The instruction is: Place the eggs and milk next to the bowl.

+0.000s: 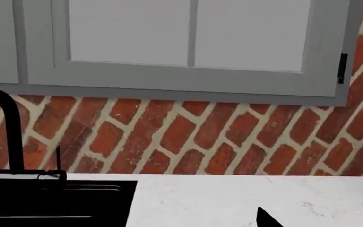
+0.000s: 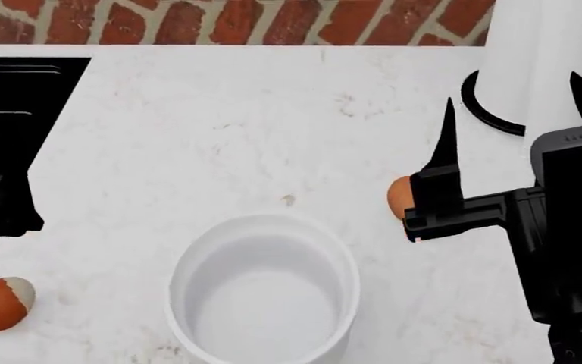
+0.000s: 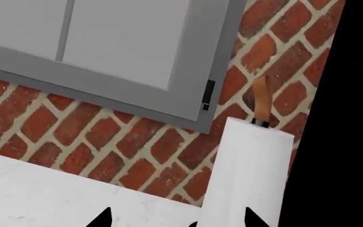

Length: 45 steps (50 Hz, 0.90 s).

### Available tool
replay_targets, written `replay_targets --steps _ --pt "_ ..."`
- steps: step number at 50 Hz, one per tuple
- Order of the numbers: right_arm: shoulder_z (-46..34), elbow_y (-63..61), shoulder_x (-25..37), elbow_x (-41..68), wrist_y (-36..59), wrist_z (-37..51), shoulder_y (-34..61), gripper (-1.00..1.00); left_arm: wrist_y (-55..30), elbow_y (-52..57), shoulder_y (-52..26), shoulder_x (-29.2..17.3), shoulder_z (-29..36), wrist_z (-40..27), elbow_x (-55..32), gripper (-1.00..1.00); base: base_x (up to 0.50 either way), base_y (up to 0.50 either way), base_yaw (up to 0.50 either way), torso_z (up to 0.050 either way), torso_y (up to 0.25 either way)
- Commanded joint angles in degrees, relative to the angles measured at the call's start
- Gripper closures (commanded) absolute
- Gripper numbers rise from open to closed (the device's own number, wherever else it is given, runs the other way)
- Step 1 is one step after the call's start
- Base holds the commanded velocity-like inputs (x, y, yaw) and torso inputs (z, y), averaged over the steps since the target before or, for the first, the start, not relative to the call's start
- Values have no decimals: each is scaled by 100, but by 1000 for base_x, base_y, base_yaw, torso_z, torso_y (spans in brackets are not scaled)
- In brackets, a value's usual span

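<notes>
The white bowl [image 2: 264, 292] stands on the white counter near the front of the head view. A brown egg with a white end [image 2: 3, 303] lies to the bowl's left. A plain orange-brown egg [image 2: 399, 197] lies to its right, half hidden behind the left finger of my right gripper [image 2: 514, 87], which hovers open and empty above the counter beside that egg. In the right wrist view the right gripper [image 3: 176, 218] shows two tips wide apart. My left gripper [image 1: 178, 220] shows one tip; the other is lost against the black sink. The milk is out of view.
A white paper-towel roll [image 2: 549, 45] on a black base stands at the back right, just beyond my right gripper. A black sink [image 2: 13, 98] with a black faucet [image 1: 11, 132] takes the left side. A brick wall [image 1: 188, 137] and a grey window frame close off the back.
</notes>
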Motion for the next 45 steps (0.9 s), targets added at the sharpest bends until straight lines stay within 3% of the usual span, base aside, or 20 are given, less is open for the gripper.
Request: replay_targets --steps 1,20,45 --pt "128 25 -105 -94 -36 -130 18 -100 24 -69 -36 122 -133 122 42 -100 0 0 0 0 -191" --pt "114 3 -98 -60 -34 -119 23 -100 -295 -38 -93 -56 -135 136 -168 -100 -1 0 0 0 -44" --pt "30 86 -87 17 11 -182 196 -100 -3137 374 -1058 -1939 -209 863 -1976 -100 0 0 0 0 0"
